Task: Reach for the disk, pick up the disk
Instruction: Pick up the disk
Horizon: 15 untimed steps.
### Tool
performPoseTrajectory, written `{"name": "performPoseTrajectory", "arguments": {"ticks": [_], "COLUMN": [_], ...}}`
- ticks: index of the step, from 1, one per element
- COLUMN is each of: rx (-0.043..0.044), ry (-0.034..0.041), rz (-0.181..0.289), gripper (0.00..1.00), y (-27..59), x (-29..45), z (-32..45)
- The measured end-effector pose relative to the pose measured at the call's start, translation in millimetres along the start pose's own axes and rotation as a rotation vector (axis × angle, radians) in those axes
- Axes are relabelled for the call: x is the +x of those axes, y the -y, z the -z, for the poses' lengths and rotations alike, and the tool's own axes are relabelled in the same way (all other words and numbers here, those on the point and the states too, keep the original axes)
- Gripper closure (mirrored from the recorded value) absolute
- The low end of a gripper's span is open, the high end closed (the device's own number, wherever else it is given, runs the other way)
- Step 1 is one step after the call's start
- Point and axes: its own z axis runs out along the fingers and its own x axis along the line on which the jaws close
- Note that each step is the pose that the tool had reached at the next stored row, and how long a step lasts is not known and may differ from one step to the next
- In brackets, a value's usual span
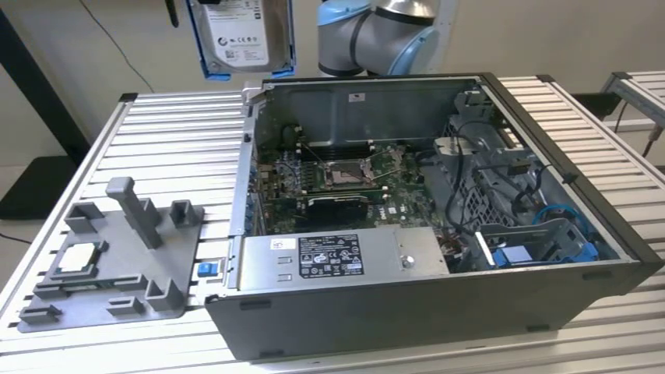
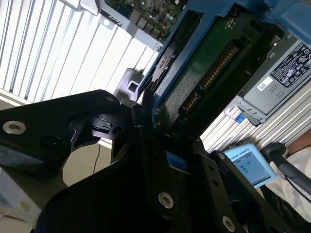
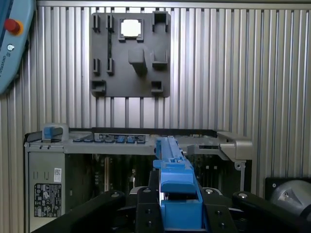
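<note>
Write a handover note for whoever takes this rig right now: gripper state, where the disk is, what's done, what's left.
The gripper: shut on the disk, a flat silver-grey hard drive with a white label in a blue plastic carrier.
Disk: held in the air, roughly upright, clear of the ribbed metal table and the open dark grey computer case.
Done: reach and pick-up, by the look of it.
Left: nothing of the pick-up; the disk is not set down.
Also: a small square silver processor chip sits in the grey plastic fixture.
</note>
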Motion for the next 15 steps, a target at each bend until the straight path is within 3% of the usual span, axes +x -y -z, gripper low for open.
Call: {"name": "performPoseTrajectory", "arguments": {"ticks": [15], "rx": [-0.0001], "ry": [0.0], "rz": [0.0], "gripper": [1.0], "y": [40.4], "x": [-0.5], "z": [1.2]}}
